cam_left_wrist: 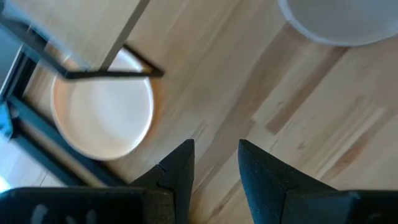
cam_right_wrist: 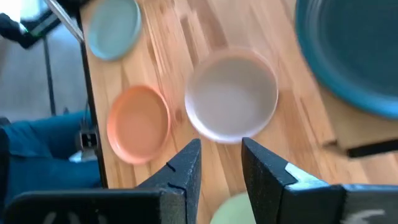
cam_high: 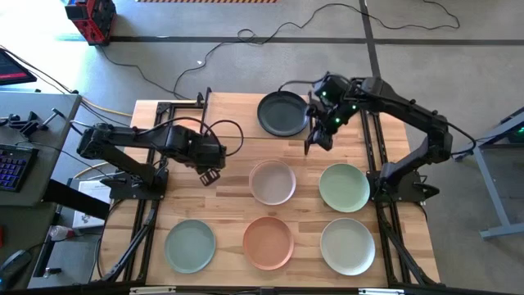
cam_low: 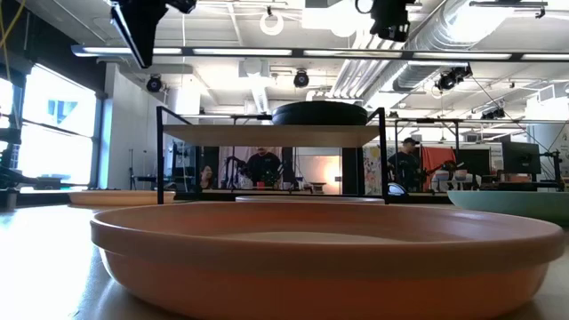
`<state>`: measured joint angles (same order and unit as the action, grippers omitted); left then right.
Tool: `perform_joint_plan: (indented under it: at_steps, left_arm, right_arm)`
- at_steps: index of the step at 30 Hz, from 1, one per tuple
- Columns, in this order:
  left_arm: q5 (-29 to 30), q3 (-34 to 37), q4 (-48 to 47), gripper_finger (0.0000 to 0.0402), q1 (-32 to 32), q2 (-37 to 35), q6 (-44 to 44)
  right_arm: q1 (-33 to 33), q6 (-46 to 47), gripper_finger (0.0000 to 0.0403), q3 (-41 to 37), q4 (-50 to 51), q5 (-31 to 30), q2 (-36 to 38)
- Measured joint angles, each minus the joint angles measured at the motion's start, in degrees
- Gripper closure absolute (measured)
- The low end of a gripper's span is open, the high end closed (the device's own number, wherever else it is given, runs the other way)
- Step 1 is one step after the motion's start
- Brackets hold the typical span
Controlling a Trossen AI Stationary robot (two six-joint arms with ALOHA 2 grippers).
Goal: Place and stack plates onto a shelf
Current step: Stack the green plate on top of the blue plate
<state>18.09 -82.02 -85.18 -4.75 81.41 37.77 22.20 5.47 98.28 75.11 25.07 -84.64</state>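
Observation:
The shelf [cam_high: 236, 111], a light board on black legs, stands at the table's far middle. A dark plate [cam_high: 282, 115] rests flat on its right half. My right gripper [cam_high: 318, 138] hovers open just right of that plate, above the table. My left gripper [cam_high: 210, 174] hangs open over bare tabletop near the shelf's left end, pointing down. A peach plate [cam_left_wrist: 102, 115] lies on the table at the shelf's left legs, with a leg bar crossing in front of it. Several more plates lie flat on the table: whitish [cam_high: 272, 182], pale green [cam_high: 344, 187], sage [cam_high: 190, 246], terracotta [cam_high: 268, 242] and pale whitish [cam_high: 347, 246].
Black rails [cam_high: 381, 147] run along the table's left and right sides beside the arm bases. Bare wood lies between the shelf and the middle row of plates. In the low view the terracotta plate [cam_low: 320, 258] fills the foreground; people sit in the room behind the shelf.

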Motion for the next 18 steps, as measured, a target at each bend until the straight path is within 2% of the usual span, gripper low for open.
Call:
perform_joint_plan:
  at_steps: [9,18]
  left_arm:
    - [0.0,0.0,10.7,0.0289,-1.1,0.0,-14.5]
    - [-1.5,0.0,12.1,0.0289,-0.9,0.0,-17.7]
  right_arm:
    - [-11.8,7.3,0.0308,0.0,2.1,-6.2,0.0]
    - [-23.6,28.6,0.0308,0.0,2.0,-14.6,0.0]
